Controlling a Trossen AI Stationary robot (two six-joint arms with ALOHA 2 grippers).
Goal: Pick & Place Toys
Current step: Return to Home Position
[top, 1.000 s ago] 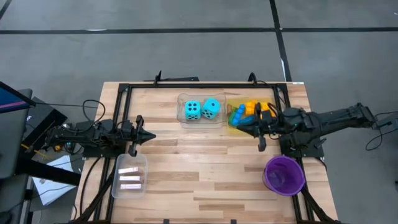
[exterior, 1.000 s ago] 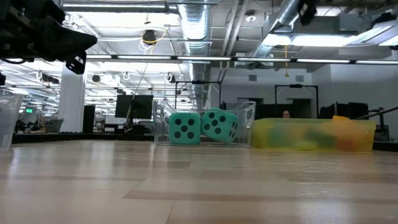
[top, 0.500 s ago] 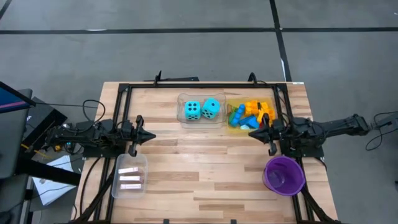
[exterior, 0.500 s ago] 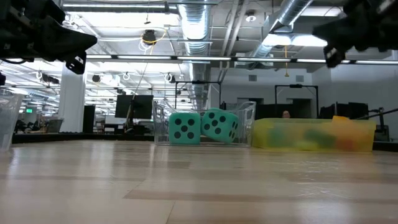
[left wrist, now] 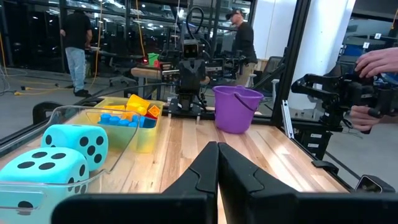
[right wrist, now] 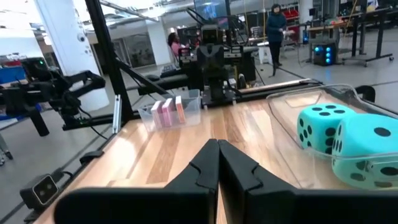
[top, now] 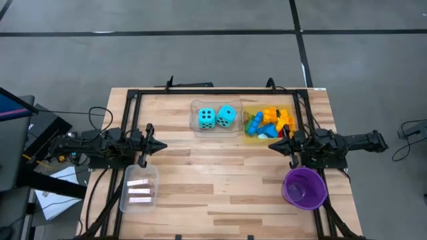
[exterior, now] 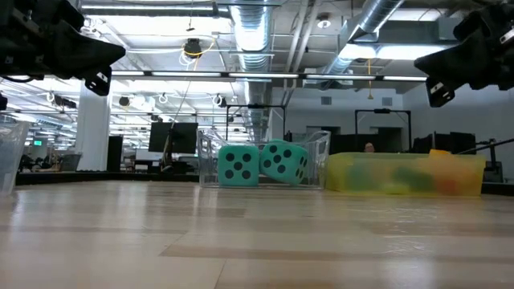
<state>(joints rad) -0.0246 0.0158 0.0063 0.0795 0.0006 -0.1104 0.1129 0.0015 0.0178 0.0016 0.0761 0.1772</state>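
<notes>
Two turquoise dice (top: 217,117) sit in a clear tray (top: 195,125) at the table's far middle; they also show in the low view (exterior: 263,164). Beside it, a yellow tray (top: 247,133) holds several coloured bricks (top: 270,123). Pink tiles (top: 139,190) stand in a clear tray (top: 125,200) near the left front. My left gripper (top: 163,145) rests shut at the table's left side, pointing level toward the right. My right gripper (top: 270,143) is shut at the right side, pointing level toward the left, just near of the yellow tray. Both are empty.
A purple bowl (top: 305,187) stands at the right front, close under my right arm. A black frame (top: 213,93) runs along the table's far and side edges. People stand in the room beyond the table. Bare wood lies between the two grippers.
My right arm has drawn back toward the table's right edge and come down, leaving the space over the yellow tray; its gripper stays shut and empty. The left arm and all toys have kept still.
</notes>
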